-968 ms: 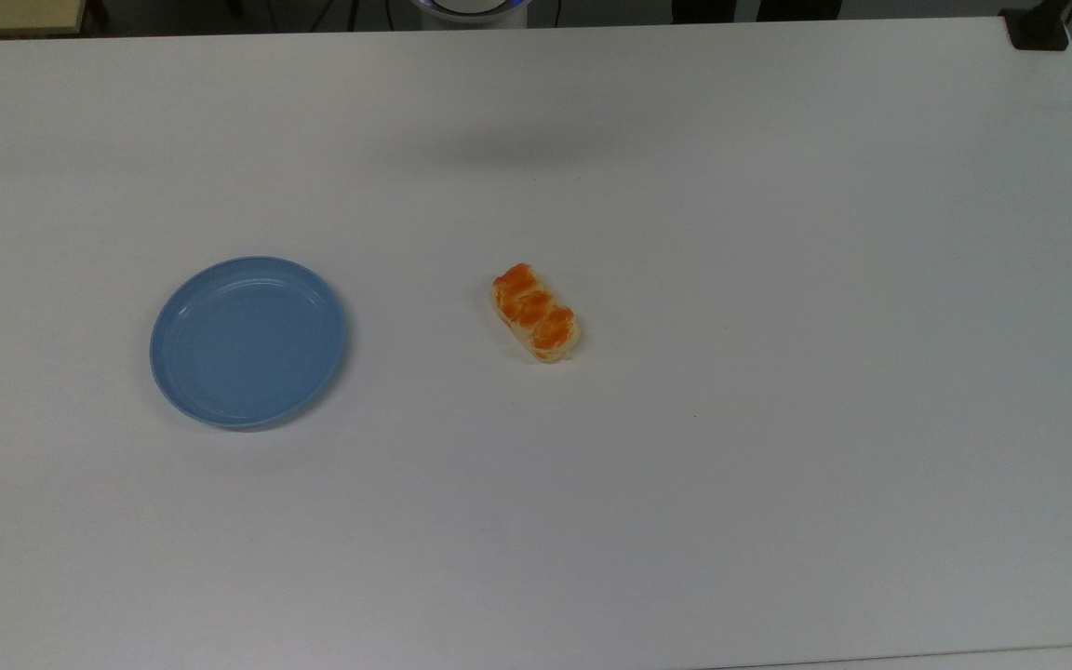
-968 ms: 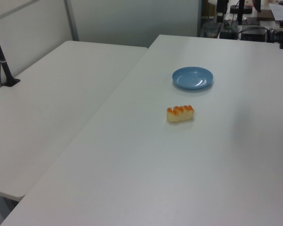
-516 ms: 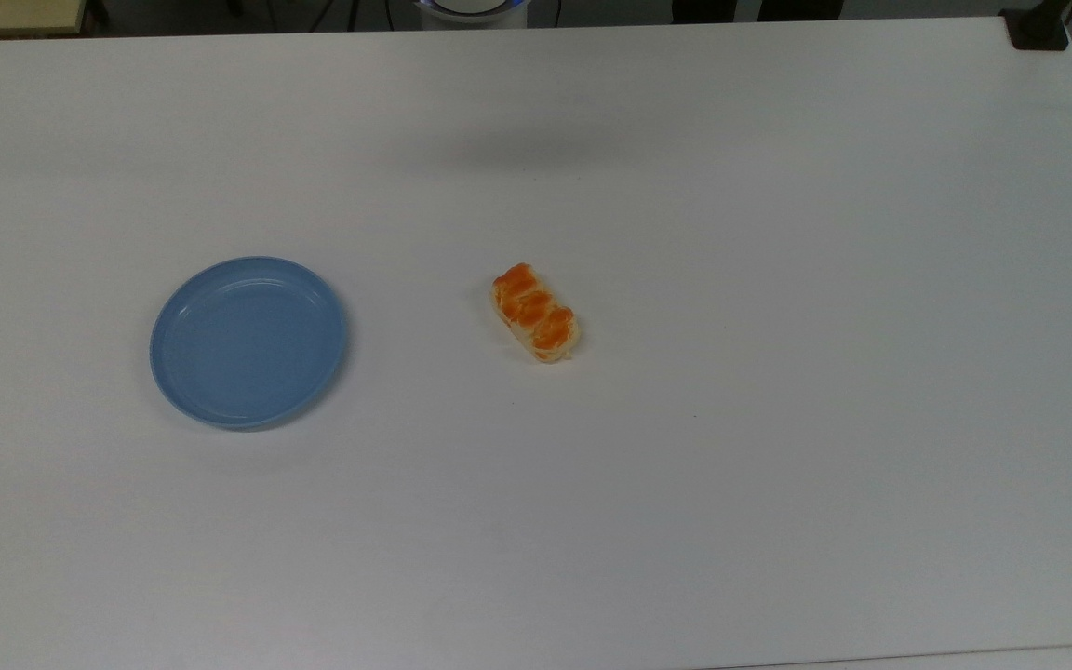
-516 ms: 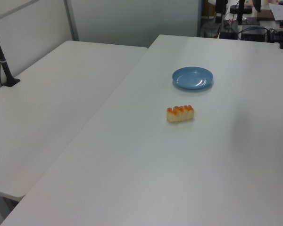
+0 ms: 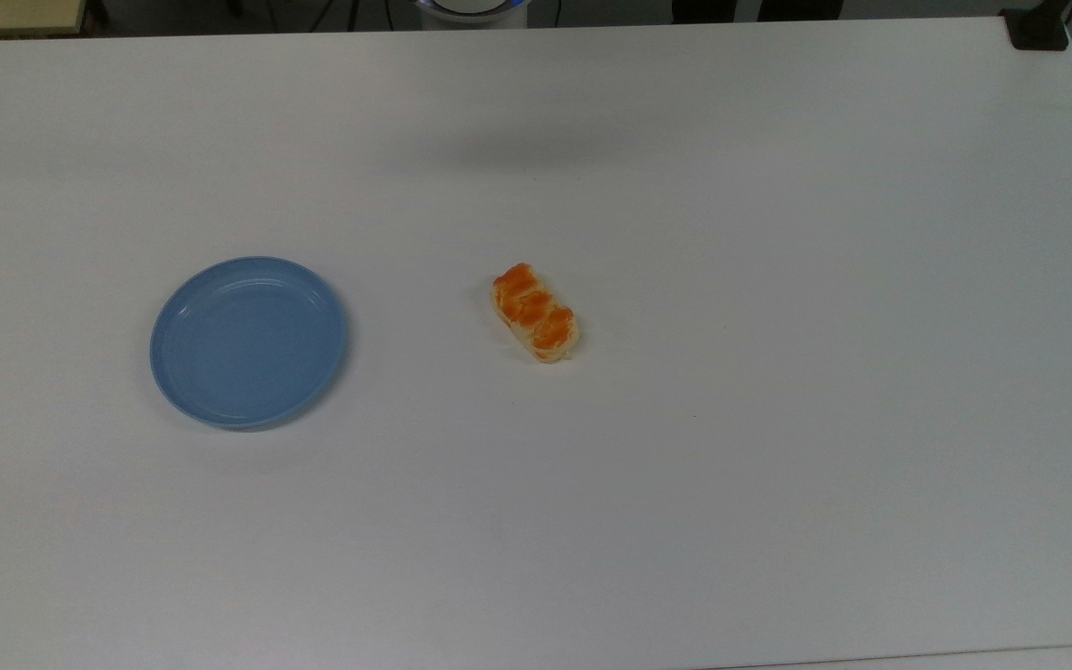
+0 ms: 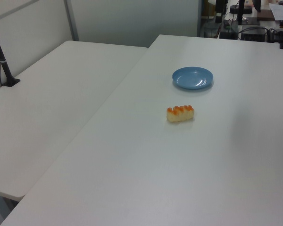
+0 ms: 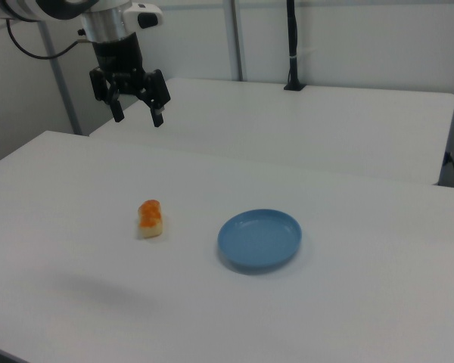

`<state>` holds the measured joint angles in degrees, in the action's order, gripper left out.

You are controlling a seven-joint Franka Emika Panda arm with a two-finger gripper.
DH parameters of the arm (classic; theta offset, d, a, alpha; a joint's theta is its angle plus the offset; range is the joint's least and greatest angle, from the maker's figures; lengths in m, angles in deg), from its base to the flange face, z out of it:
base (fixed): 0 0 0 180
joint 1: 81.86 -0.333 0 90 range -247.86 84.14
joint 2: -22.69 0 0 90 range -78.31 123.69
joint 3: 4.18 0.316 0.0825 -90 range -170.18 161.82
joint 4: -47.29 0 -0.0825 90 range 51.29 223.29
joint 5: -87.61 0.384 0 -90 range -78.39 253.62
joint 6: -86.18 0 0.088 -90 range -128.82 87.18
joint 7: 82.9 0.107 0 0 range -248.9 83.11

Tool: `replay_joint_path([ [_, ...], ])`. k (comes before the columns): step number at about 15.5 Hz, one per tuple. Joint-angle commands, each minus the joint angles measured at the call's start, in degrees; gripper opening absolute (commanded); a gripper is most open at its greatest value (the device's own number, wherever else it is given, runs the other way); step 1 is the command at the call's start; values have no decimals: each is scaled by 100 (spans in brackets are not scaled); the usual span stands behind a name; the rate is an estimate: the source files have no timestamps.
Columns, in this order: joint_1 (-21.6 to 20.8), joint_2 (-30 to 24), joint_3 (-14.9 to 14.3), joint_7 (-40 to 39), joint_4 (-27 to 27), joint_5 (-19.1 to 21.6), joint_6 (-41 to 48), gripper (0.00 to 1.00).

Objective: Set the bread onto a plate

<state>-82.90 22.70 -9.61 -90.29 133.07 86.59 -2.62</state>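
The white table (image 5: 778, 279) carries both task things well inside its edges, neither near a corner. The plate (image 5: 248, 341) lies flat and empty toward the top view's left edge, open side up, ready to receive. The bread (image 5: 535, 312) rests on the bare table near its middle, well apart from the plate, lobes upward and set askew to the table edges, so a grasp across its short sides likely needs a wrist turn. The gripper (image 7: 136, 111) hangs high above the table, fingers spread, holding nothing.
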Motion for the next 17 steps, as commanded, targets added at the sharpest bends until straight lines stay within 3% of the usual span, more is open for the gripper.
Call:
replay_joint_path([
  [1,-160,-124,-90,299,193,14,-173,100],
  [17,-169,-124,-90,256,202,5,-85,100],
])
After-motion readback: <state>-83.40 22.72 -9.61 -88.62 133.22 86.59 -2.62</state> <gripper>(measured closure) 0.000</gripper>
